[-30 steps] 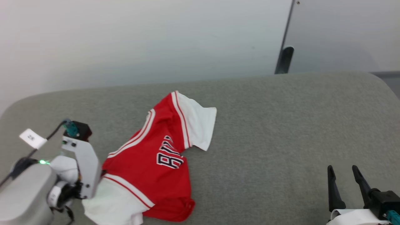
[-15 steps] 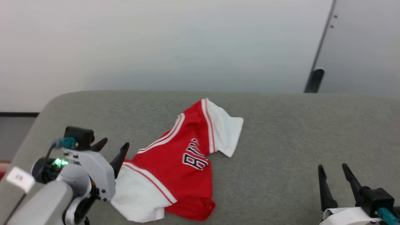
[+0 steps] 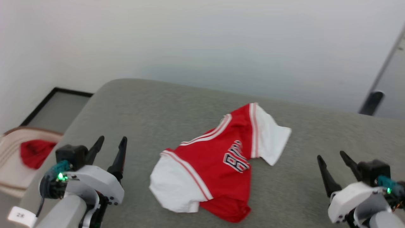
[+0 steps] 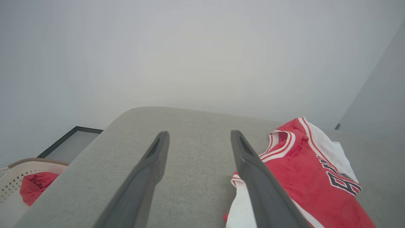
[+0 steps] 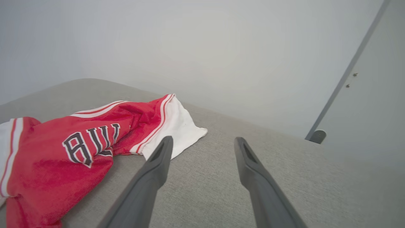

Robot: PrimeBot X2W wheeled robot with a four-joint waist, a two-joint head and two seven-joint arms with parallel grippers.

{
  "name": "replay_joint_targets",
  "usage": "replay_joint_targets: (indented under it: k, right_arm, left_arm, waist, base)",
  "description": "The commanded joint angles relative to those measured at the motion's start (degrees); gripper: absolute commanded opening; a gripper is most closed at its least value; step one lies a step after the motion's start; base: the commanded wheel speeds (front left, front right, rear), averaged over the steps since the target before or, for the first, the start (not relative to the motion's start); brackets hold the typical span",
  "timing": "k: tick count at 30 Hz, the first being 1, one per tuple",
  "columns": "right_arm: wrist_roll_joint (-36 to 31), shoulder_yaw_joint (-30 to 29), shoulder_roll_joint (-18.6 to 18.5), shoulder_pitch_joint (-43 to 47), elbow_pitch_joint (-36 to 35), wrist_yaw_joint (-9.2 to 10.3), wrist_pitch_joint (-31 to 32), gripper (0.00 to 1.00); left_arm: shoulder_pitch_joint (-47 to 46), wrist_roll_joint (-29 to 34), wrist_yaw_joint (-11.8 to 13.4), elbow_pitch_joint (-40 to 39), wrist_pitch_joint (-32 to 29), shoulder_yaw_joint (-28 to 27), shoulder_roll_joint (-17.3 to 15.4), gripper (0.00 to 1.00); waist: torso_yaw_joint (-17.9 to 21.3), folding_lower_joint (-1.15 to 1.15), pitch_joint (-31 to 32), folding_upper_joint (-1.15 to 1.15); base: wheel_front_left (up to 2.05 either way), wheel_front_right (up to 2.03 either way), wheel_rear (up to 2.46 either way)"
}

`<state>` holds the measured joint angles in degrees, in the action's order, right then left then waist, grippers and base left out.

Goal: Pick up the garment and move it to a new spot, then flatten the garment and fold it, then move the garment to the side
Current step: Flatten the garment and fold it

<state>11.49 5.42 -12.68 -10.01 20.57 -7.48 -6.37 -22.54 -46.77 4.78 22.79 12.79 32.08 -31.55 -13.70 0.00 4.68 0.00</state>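
Shows a small red basketball jersey (image 3: 218, 164) lying loose and rumpled on a wide grey upholstered seat (image 3: 142, 107), roughly midway between the two grippers and touching neither. Looks bright red in the body, with two short white sleeves joined to it by narrow red-and-white striped bands. Points one sleeve toward the near left, spread broad and fairly flat, and the other toward the far right, ending in a loose corner. Carries a curved striped neckline along the far-left edge of the red panel. Bears black block lettering edged in white across the chest, buckled by a fold, with just "BUL" legible in the right wrist view. Bunches at the near hem into a thick red roll close to the seat's front edge. Lies unflattened and unfolded, with creases running through the middle.

Places the left gripper (image 3: 112, 140) at the lower left above the grey fabric, two long dark fingers spread wide with nothing between them, a strip of bare seat away from the near white sleeve. Places the right gripper (image 3: 331, 155) at the lower right, likewise spread wide and empty, well apart from the far sleeve.

Includes, off the seat's left end, a cream perforated basket (image 3: 11, 152) holding a plain red cloth (image 3: 34, 152), and a pale wall (image 3: 190, 47) behind everything.
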Motion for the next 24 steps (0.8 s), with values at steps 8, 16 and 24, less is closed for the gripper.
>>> replay_joint_targets:
  k: [8,16,24]
  right_arm:
    - [6.3,7.4,-6.8,-6.0,4.4,-0.03,8.9,1.0]
    - [11.8,15.5,-11.5,-14.5,9.1,-0.03,18.5,1.0]
    - [15.2,20.3,-14.0,-23.7,15.3,-0.03,24.8,1.0]
  left_arm:
    - [1.5,4.6,0.6,3.4,2.3,-0.5,4.8,1.0]
    - [2.5,9.2,-0.7,1.8,2.3,-6.7,10.9,1.0]
    - [3.5,15.2,-3.8,-0.4,2.3,-13.7,17.4,1.0]
  waist:
    - [-11.9,0.0,-1.4,0.0]
    - [-15.0,0.0,-6.2,0.0]
    - [-16.6,0.0,-11.8,0.0]
  base:
    - [0.0,0.0,0.0]
    - [0.0,0.0,0.0]
    - [0.0,0.0,0.0]
